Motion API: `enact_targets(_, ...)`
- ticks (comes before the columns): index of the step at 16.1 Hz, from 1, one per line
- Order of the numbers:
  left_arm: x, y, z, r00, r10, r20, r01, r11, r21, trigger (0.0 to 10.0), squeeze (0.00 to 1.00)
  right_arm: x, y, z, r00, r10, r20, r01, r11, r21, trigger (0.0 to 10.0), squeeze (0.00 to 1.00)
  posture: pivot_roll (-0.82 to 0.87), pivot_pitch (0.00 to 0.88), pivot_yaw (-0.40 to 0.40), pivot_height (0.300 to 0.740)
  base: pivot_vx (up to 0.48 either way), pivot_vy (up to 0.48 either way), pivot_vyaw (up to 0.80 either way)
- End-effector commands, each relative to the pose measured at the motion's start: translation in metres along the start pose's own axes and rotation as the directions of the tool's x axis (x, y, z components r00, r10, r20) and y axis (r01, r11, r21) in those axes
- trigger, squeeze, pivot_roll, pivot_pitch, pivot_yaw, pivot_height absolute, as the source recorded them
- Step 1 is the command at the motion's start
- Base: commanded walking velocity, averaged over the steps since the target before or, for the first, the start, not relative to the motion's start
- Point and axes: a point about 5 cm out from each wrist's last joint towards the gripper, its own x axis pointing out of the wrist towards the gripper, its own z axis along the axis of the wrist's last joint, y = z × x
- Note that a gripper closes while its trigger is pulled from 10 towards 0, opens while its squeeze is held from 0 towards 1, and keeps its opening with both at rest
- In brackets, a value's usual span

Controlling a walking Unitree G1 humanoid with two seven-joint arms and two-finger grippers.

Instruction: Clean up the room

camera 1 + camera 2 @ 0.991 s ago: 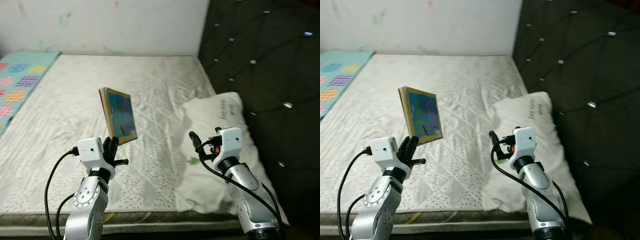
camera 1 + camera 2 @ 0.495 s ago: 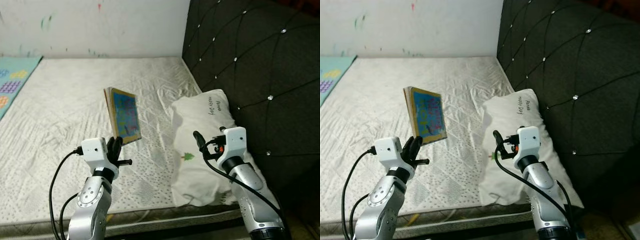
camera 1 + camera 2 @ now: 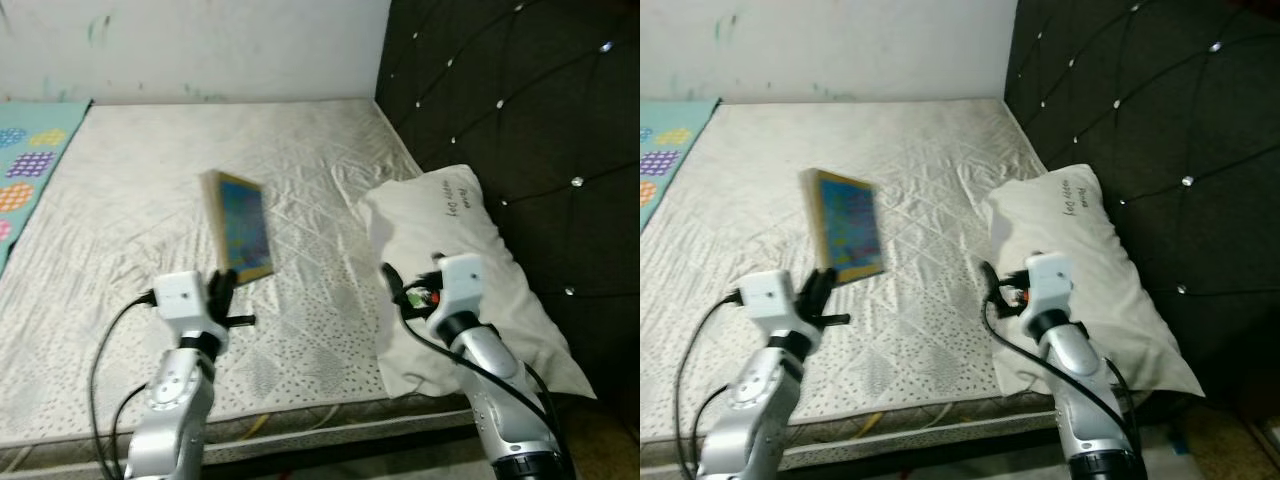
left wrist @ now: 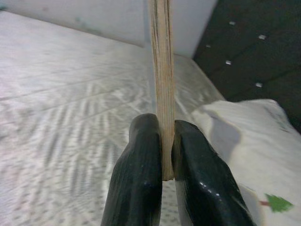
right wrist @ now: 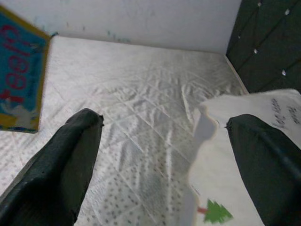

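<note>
A thin picture book (image 3: 240,226) with a blue cover and yellow border stands upright above the bed, held by its lower edge. My left gripper (image 3: 222,293) is shut on the book; in the left wrist view the book's edge (image 4: 162,80) sits clamped between both black fingers (image 4: 138,179). My right gripper (image 3: 392,282) is raised over the mattress beside the pillow, open with nothing between its fingers (image 5: 61,165). The book's cover (image 5: 19,80) also shows in the right wrist view.
A white quilted mattress (image 3: 150,170) spreads before me. A white pillow (image 3: 460,260) lies at its right against a dark tufted headboard (image 3: 520,120). A colourful patterned blanket (image 3: 30,160) lies at the far left. A white wall (image 3: 200,40) is behind.
The camera has shifted, so the whole scene has slid sideways. The book stays clamped upright in my left gripper, and my right gripper stays open.
</note>
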Motion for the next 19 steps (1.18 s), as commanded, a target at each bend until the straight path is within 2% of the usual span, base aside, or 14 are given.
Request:
enact_targets(1, 0.002, -0.007, 0.009, 0.999, -0.022, 0.048, 0.022, 1.000, -0.004, 10.0, 0.00, -0.002, -0.005, 0.002, 1.000, -0.019, 0.011, 0.019, 1.000, 0.007, 10.0, 0.00, -0.15, 0.033, -0.007, 0.740, 0.000, 0.000, 0.79)
enact_targets(2, 0.002, -0.007, 0.009, 0.999, -0.022, 0.049, 0.022, 1.000, -0.004, 10.0, 0.00, -0.002, -0.005, 0.002, 1.000, -0.018, 0.013, 0.018, 1.000, 0.006, 10.0, 0.00, -0.15, 0.034, -0.008, 0.740, 0.000, 0.000, 0.79)
enact_targets(11, 0.000, -0.006, 0.011, 0.999, -0.019, 0.044, 0.019, 1.000, 0.000, 10.0, 0.00, -0.005, -0.007, 0.004, 0.998, -0.062, 0.013, 0.062, 0.997, 0.035, 10.0, 0.00, -0.15, 0.069, -0.006, 0.740, 0.000, 0.000, 0.00)
enact_targets(16, -0.007, -0.003, 0.011, 0.999, -0.003, 0.037, 0.003, 1.000, 0.000, 10.0, 0.00, -0.011, 0.006, 0.001, 1.000, -0.013, 0.001, 0.013, 0.998, 0.060, 10.0, 0.00, -0.14, 0.108, -0.009, 0.740, 0.000, 0.000, 0.00)
enact_targets(19, -0.012, 0.003, 0.013, 1.000, 0.013, 0.027, -0.013, 1.000, 0.011, 10.0, 0.00, -0.017, 0.009, -0.001, 1.000, 0.000, -0.013, 0.001, 0.997, 0.071, 10.0, 0.00, -0.13, 0.134, -0.009, 0.716, 0.000, 0.000, 0.00)
